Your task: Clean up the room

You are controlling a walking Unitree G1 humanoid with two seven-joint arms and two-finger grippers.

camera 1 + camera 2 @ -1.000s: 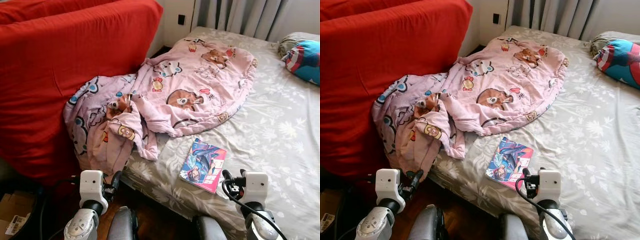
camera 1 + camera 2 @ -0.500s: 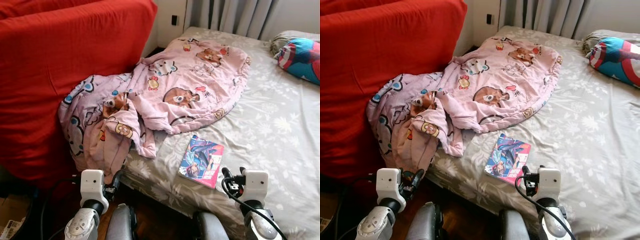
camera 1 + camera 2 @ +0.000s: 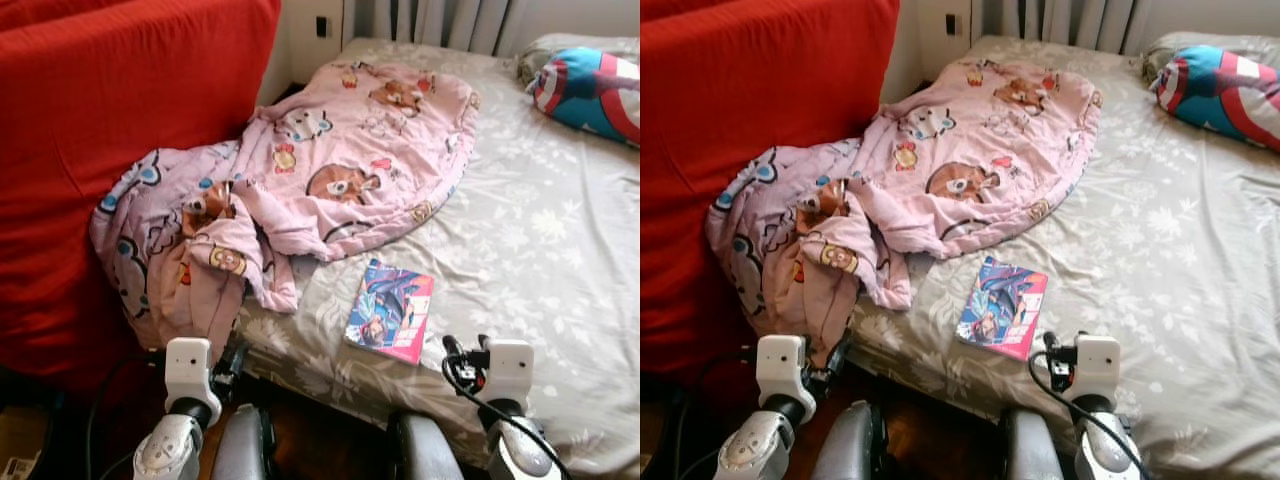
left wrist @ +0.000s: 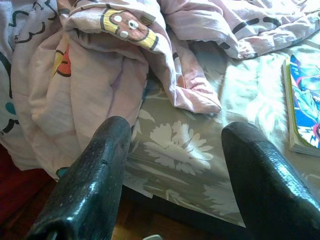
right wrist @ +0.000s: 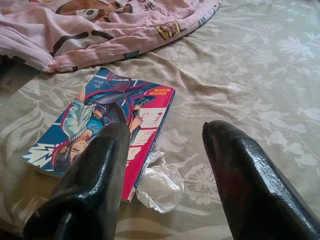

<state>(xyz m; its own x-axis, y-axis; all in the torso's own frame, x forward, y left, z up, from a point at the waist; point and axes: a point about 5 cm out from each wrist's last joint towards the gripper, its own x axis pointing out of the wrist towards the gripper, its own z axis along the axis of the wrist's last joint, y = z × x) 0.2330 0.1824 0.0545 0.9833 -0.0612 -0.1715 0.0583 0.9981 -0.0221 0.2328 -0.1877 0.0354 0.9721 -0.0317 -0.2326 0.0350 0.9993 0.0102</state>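
Both grippers spread wide, holding nothing: right gripper [image 5: 165,185] low at the bed's near edge, left gripper [image 4: 175,180] low by the hanging blanket. Largest first: bed [image 3: 560,250] with grey floral sheet fills the right and middle; red sofa [image 3: 120,120] stands against its left side. Pink cartoon blanket [image 3: 330,160] lies rumpled across the bed's left half, one end bunched and drooping over the edge between sofa and mattress, just ahead of the left gripper. Blue-red pillow [image 3: 590,85] at the far right corner, well apart from both arms. Comic book [image 3: 390,310] lies flat on the sheet near the front edge, just beside the blanket's hem but not under it. Key relation: book sits ahead of the right gripper and slightly toward the robot's left, long axis running roughly away from the robot, tilted a little; right arm is clearly nearer, so it likely takes the book. Small crumpled clear wrapper [image 5: 160,182] rests on the sheet touching the book's near corner, straight between the right fingers in the wrist view; it could get pinched along with the book. Nothing else blocks the reach. Flat book on soft sheet probably needs an edge lift from the near side. Blanket is bulky and will likely need both arms. Cleanup looks barely begun.
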